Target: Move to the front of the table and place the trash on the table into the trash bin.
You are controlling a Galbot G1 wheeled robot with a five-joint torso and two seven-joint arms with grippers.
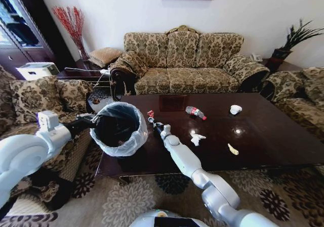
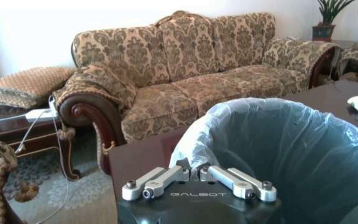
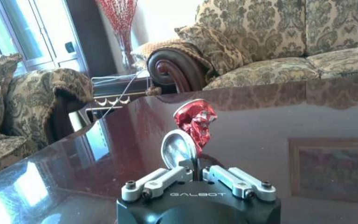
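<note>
Table (image 1: 263, 136): dark and glossy, in front of the sofa (image 1: 187, 60); its left edge is partly hidden under the trash bin (image 1: 119, 128), its right end cut off at the picture's edge.

Trash bin: black, lined with a whitish bag, held at the table's left end. Inside is mostly dark; one small scrap at the bottom, too dim to name.

Left gripper (image 2: 197, 173): fingers pinched on the bin's left rim and bag fold.

Right gripper (image 3: 196, 169): on the table just beside the bin, fingers pressed together on a crumpled red can (image 3: 196, 122), which stands up from the fingertips, its silver end showing.

Rest of the trash, farther along the table from the bin: a clear bottle (image 1: 195, 112) with red cap lying on its side, white crumpled paper (image 1: 197, 139), a white wad (image 1: 235, 109) toward the sofa, a yellowish scrap (image 1: 233, 149) nearest the front edge.
</note>
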